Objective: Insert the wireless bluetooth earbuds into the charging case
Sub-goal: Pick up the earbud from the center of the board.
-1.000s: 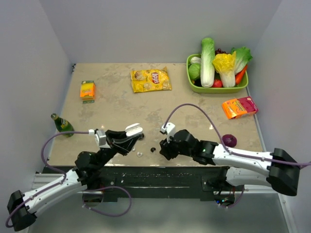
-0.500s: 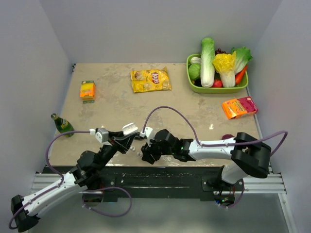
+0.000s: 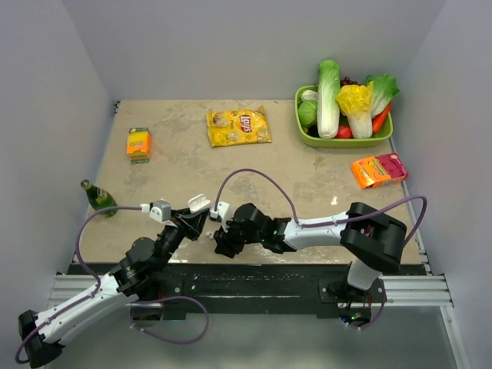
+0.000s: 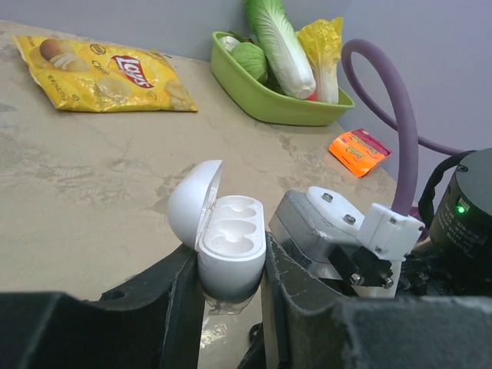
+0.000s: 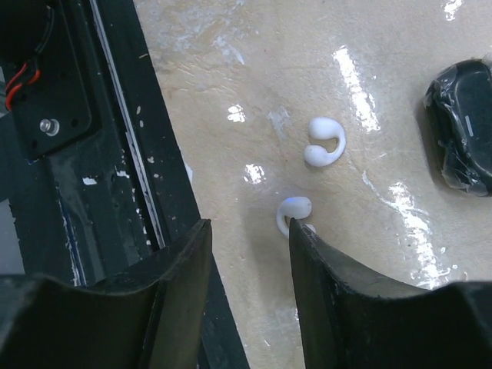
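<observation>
Near the front edge of the table point(image 3: 307, 165), the left gripper point(image 4: 231, 283) is clamped on the lower body of the charging case point(image 4: 228, 244). It holds the case upright, with the lid swung open toward the left of the wrist view and both moulded wells showing bare. Just beside it, the right gripper point(image 5: 250, 265) points down at the tabletop, jaws apart with nothing between them. Two whitish wireless bluetooth earbuds point(image 5: 293, 210) lie on the table beneath it. One is right against the inner edge of the finger point(image 5: 330, 292) on the right of that view. The other earbud point(image 5: 324, 144) lies a little farther out, apart from the first. A dark glossy object point(image 5: 463, 138) sits at the view's right edge; what it is I cannot tell. Farther back lie a yellow chip bag point(image 3: 238, 127) and a green basket point(image 3: 346, 141) of vegetables.
</observation>
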`<state>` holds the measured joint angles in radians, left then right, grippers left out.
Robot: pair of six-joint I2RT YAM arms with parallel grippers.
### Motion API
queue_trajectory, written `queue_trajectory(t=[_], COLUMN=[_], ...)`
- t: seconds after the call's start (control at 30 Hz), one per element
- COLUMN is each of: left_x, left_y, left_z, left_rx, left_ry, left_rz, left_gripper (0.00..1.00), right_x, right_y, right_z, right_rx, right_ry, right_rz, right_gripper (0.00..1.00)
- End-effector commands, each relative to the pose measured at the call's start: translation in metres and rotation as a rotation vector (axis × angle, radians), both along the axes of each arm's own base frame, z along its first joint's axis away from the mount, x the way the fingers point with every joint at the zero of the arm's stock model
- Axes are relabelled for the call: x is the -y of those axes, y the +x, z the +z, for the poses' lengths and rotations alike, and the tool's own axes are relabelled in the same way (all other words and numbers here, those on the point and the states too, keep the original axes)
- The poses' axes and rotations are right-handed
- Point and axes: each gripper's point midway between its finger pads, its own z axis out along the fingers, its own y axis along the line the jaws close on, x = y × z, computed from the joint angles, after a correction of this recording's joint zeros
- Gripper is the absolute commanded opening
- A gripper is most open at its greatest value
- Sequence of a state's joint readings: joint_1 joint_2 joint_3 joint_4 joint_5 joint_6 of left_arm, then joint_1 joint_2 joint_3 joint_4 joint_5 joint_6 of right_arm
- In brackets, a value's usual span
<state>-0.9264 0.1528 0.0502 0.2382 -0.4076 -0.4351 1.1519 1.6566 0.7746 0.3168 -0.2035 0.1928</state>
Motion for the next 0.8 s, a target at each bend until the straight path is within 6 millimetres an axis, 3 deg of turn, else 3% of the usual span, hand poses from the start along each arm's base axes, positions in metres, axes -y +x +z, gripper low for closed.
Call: queue_trajectory(t=[0.0,0.3,0.77], left_x=[-0.007,-0.008,-0.010], left_y=[0.005,0.006,0.006], left_z=[-0.011,-0.014,-0.018], left_rx=[-0.026,-0.036,-0.046], left_ry=[-0.001,0.004,0.013], left_rz=[0.046,0.057,0.067], left_gripper=[0.00,0.00,0.00], right_x=[-0.019,-0.021,-0.015], right_y=[0.005,0.008,0.016], right_z=[0.016,-0.004,-0.019], right_rx=[0.036,0.019,0.023], right_ry=[0.058,0.008,-0.039], right_rz=[0.024,0.013,-0.042], right_gripper=[0.48,0.46,0.47])
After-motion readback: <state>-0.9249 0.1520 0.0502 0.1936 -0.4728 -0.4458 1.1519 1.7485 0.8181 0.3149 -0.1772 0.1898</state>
